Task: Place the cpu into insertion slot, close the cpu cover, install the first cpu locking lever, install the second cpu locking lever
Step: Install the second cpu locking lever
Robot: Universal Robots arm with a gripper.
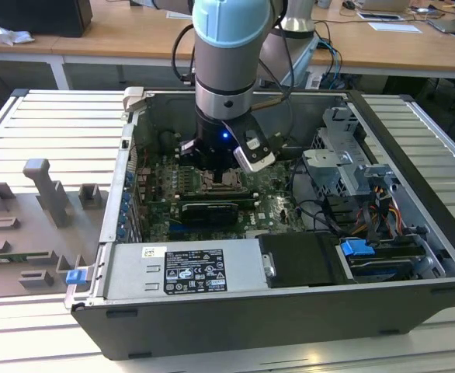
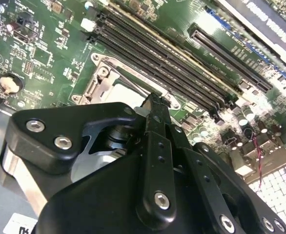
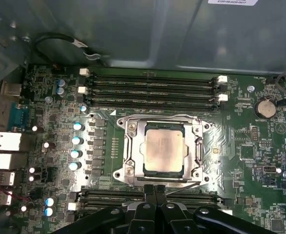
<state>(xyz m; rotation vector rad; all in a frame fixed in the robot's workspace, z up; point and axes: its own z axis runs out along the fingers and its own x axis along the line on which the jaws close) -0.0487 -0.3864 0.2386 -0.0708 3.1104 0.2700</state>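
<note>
Inside an open computer case [image 1: 414,233] lying on a ribbed table [image 1: 49,132], a green motherboard [image 3: 45,97] faces up. Going from the exterior view's left to its right: grey plastic fixtures [image 1: 45,194] sit on the table, then the case wall, then the robot arm reaching down over the board, then a drive cage [image 1: 344,155] and cables.

The cpu [image 3: 163,151] already lies in the insertion slot [image 3: 133,168], its pale metal face showing through the square cut-out of the cpu cover [image 3: 197,146], which lies flat over it. Thin wire levers [image 3: 158,116] run along the frame's edges; whether they are latched I cannot tell.

The gripper [image 3: 155,189] sits just beside the socket's edge, fingers [image 2: 155,141] pressed together and holding nothing.

By my judgement, the chip is light, rigid and fragile, best held by its edges. The cover is thin stiff metal, and the levers look springy and slippery, best pushed near their free ends.
</note>
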